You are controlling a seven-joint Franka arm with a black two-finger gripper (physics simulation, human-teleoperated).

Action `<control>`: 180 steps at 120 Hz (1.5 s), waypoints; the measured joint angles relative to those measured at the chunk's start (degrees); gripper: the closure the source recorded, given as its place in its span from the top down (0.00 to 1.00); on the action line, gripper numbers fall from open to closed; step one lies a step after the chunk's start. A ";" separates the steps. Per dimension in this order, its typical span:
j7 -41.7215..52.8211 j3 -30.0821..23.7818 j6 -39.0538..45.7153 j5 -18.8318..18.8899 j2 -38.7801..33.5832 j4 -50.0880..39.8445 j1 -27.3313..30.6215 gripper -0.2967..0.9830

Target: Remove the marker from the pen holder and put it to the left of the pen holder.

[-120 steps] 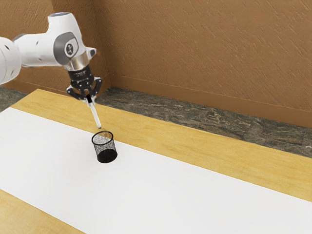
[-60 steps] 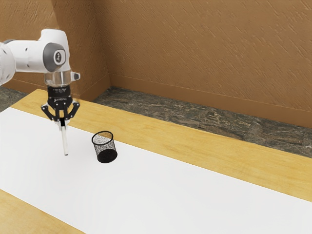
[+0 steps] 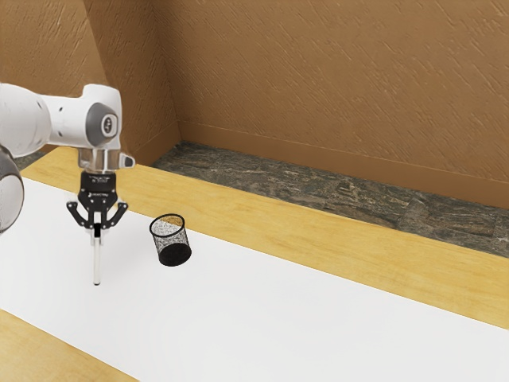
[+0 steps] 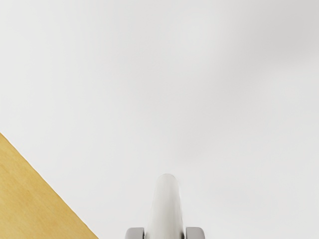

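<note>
gripper: pointing down at the exterior view's left, pinching marker by its upper end
pads: one on each side of marker in wrist view
marker: white, near upright, directly below gripper, lower end sticking down from between the fingers
marker tip: over white sheet; touching it or just above, cannot tell
marker vs holder: out of holder, apart from it, toward the exterior view's left
pen holder: black mesh, upright on white sheet, to the exterior view's right of gripper
white sheet: lies along wooden table
wooden table: strips at near and far sides of sheet
arm: white, in from the exterior view's left
</note>
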 joint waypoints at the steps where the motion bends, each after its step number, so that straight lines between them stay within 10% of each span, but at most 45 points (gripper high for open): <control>1: 0.07 0.00 0.02 0.00 0.08 0.00 0.01 0.21; 68: 2.99 0.00 1.69 -0.08 1.78 -0.59 0.65 0.22; 128: 4.44 -7.50 7.34 -0.68 -10.91 -0.96 0.44 0.65; 180: 24.11 -10.56 14.86 -4.39 -14.72 2.40 0.64 0.75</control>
